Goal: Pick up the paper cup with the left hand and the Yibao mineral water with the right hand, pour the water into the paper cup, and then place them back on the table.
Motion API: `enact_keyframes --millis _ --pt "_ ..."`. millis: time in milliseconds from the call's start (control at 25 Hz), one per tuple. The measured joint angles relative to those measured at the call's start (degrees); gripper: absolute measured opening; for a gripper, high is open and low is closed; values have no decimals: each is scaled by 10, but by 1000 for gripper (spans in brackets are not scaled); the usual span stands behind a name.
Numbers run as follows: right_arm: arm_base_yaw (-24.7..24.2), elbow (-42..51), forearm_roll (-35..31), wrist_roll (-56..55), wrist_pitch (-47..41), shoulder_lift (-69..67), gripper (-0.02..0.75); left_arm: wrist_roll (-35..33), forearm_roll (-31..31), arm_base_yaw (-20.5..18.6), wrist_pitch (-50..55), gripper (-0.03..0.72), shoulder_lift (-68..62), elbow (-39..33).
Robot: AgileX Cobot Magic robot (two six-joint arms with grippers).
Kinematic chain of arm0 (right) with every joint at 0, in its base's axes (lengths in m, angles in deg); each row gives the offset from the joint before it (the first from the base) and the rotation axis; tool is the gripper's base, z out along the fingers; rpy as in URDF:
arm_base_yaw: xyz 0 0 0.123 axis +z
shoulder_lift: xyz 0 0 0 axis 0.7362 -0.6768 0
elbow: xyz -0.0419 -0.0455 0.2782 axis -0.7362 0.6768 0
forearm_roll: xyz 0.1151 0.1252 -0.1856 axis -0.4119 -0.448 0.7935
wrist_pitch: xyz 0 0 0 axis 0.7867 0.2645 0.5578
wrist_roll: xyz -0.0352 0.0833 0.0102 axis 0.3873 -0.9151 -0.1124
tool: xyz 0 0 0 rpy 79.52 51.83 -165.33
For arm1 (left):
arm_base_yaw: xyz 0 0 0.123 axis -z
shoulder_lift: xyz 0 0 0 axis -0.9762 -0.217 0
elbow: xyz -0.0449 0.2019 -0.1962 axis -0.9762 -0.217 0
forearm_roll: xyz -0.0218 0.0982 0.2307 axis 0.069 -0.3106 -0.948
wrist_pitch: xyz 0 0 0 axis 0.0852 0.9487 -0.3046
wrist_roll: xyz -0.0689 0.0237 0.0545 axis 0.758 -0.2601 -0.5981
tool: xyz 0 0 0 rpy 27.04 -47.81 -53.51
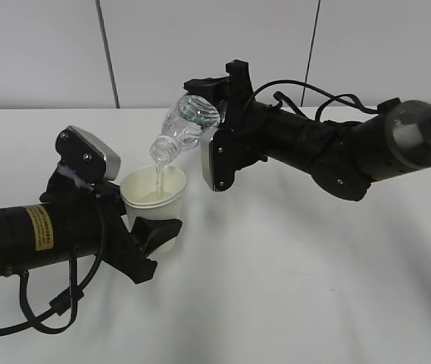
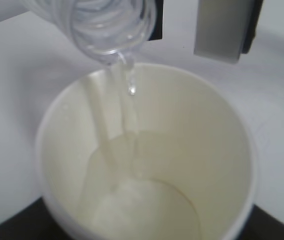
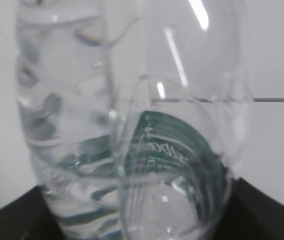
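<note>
A broad white table [image 1: 298,288] fills the room's foreground, running back to a pale grey panelled wall [image 1: 200,45] split by two dark vertical seams. From the right, the right hand [image 1: 217,125] reaches in on a bulky black arm with looping cables, its white flat panel facing the middle. It is clamped on the Yibao mineral water [image 1: 185,125], which it holds up in the air above the table. The bottle is tipped well over: its long axis slants from upper right down to lower left, base high by the gripper, open mouth pointing down and left. A thin stream of water [image 1: 158,178] falls from the mouth. From the left, the left hand [image 1: 151,235] with its yellow sticker is closed around the paper cup [image 1: 154,196], upright, mouth up, directly under the bottle's mouth. The left wrist view shows water [image 2: 146,200] pooled in its bottom.
</note>
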Motion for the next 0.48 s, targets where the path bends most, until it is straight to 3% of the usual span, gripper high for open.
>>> enact_keyframes --millis 480 --pt "0 0 0 0 0 0 470 0 0 0 1 413 0 0"
